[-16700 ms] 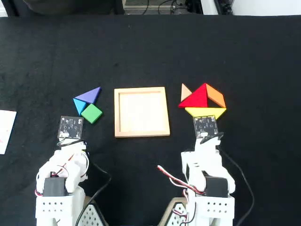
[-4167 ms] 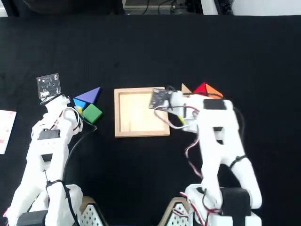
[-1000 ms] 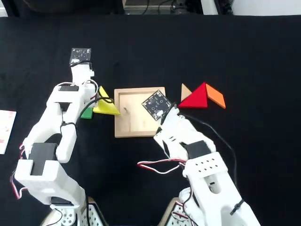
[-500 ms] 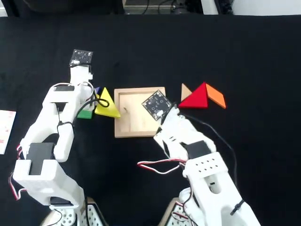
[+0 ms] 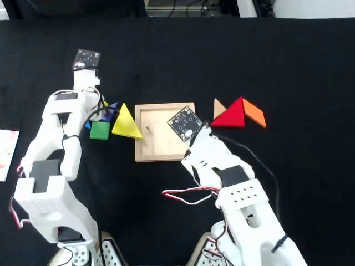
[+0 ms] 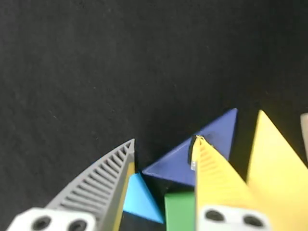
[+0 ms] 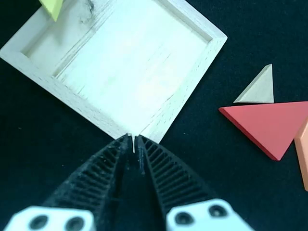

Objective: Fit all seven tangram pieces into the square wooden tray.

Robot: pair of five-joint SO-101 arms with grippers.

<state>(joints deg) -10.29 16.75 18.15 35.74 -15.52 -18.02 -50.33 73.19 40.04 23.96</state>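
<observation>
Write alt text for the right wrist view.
The shut right gripper points at one corner of the square wooden tray, which holds no pieces. Beside the tray, a red triangle and a small pale triangle lie on black cloth.

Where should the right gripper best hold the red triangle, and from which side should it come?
Probably from above, pinching the red triangle across the tip that points to the wooden tray. It lies flat; its edge facing the arms is free, but the orange piece lies against the right edge and the tan triangle sits close beside the slanted one.
</observation>
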